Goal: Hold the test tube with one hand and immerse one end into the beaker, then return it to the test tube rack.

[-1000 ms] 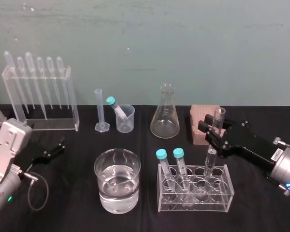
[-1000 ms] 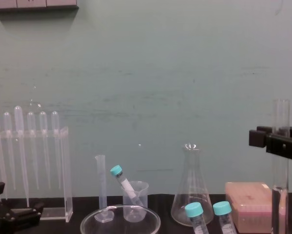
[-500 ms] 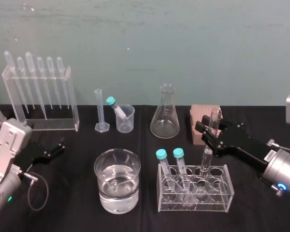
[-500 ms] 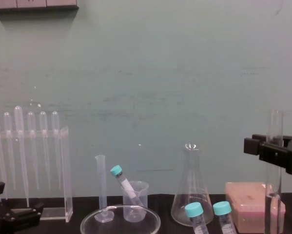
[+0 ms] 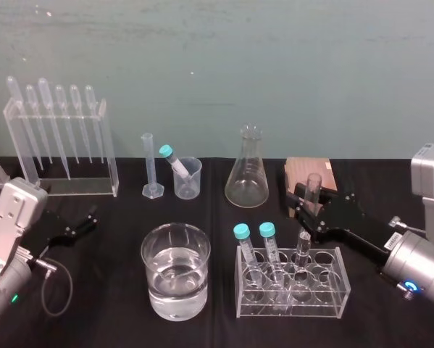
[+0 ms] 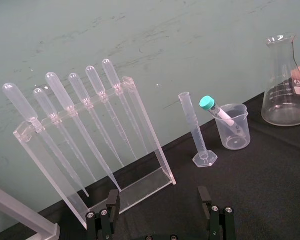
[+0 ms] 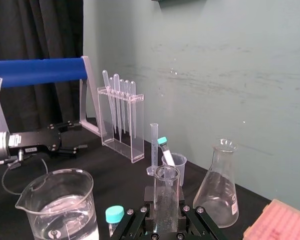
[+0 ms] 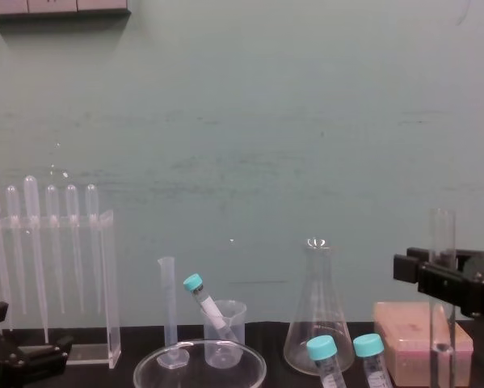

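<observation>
At the back of the counter (image 5: pixel 108 319) stand, left to right, the pipette stand (image 5: pixel 57 148), graduated cylinder (image 5: pixel 148 165), beaker (image 5: pixel 188 181) with a capped tube (image 5: pixel 172 159) leaning in it, conical flask (image 5: pixel 246 174) and block (image 5: pixel 298 172). In front, the water vessel (image 5: pixel 175 272) sits left of the test tube rack (image 5: pixel 293 293), which holds two capped tubes (image 5: pixel 267 243) at its left and, further right, the test tube (image 5: pixel 303 243), gripped by the right hand (image 5: pixel 311 208). The left hand (image 5: pixel 82 223) is at the far left.

Setting. A pale teal wall (image 5: pixel 274 65), scuffed with faint horizontal streaks, rises directly behind a table (image 5: pixel 115 290) with a matte black surface. Pale panels (image 8: pixel 56 5) meet the wall's upper left in the chest view. A dark curtain (image 7: pixel 34 30) hangs beside the wall (right wrist view), fronted by a blue padded bar (image 7: pixel 37 71) on a grey frame.
</observation>
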